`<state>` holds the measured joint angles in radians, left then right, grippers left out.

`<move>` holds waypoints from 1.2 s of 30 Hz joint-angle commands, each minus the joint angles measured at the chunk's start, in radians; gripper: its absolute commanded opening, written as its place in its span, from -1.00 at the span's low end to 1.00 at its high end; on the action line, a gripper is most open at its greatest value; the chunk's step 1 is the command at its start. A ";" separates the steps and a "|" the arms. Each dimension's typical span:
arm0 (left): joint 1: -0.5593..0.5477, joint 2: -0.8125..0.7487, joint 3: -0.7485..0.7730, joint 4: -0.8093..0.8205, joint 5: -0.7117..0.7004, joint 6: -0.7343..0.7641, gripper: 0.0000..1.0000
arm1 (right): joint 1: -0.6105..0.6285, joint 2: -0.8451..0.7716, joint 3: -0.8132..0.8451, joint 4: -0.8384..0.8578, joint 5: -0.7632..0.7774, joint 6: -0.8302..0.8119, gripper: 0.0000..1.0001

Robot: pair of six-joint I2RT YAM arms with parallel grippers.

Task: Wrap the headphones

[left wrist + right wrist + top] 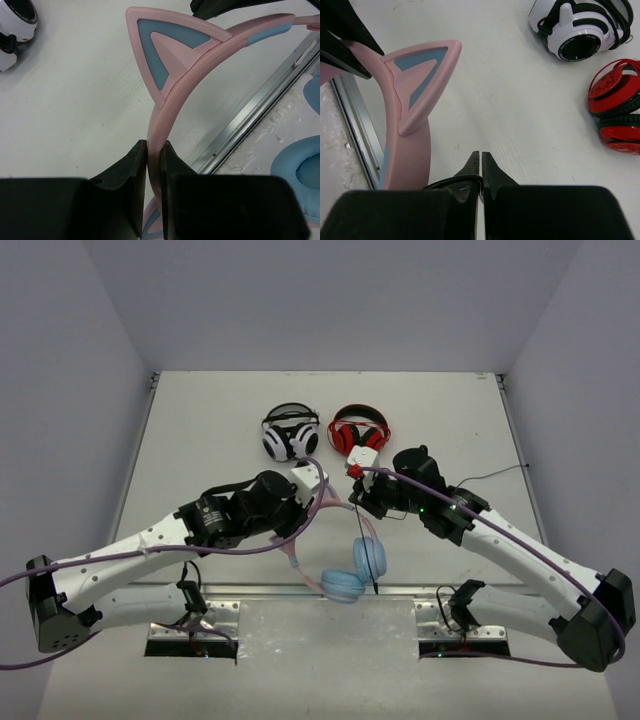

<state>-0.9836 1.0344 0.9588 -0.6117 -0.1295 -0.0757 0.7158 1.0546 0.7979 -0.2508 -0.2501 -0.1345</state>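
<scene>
The headphones (366,558) are hanging in the air over the middle of the near edge of the worktop (200,430), held up between the two arms. The left arm (150,540) is reaching in from the near left corner, and the left jaws are squeezing the pink headband (172,95) from both sides, gripping it tight just below a cat ear (167,47) with a blue centre. The right arm (520,550) is reaching in from the near right corner, and the right jaws are pressing almost fully together, pinching the thin black cable (451,182) (only a short curve of it is showing there, running in from the left). In the right wrist view a cat ear is rising just beside those jaws without touching them; whether it is the same ear, I cannot tell. The two light blue earcups (345,586) are dangling lowest, side by side, over the metal rail (250,120) along the near edge, with the cable dropping just beside one of them. Toward the far edge, near its middle, the white-and-black headphones (289,435) and the red-and-black headphones (358,432) are lying just beside each other, beyond both arms
</scene>
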 commanded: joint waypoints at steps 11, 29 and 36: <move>-0.015 -0.128 0.015 0.104 -0.030 -0.010 -0.99 | -0.004 0.076 -0.020 0.044 0.135 0.085 -0.98; -0.015 -0.275 0.078 0.277 0.048 -0.162 -0.99 | -0.015 0.076 -0.157 0.665 -0.391 0.373 -0.27; -0.015 -0.332 0.119 0.352 -0.068 -0.260 -0.99 | -0.036 0.214 -0.167 0.881 -0.429 0.480 -0.29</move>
<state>-0.9874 0.7551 0.9932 -0.4503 -0.1413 -0.2356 0.6941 1.2350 0.6418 0.4683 -0.6304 0.2684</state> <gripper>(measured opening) 0.121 0.356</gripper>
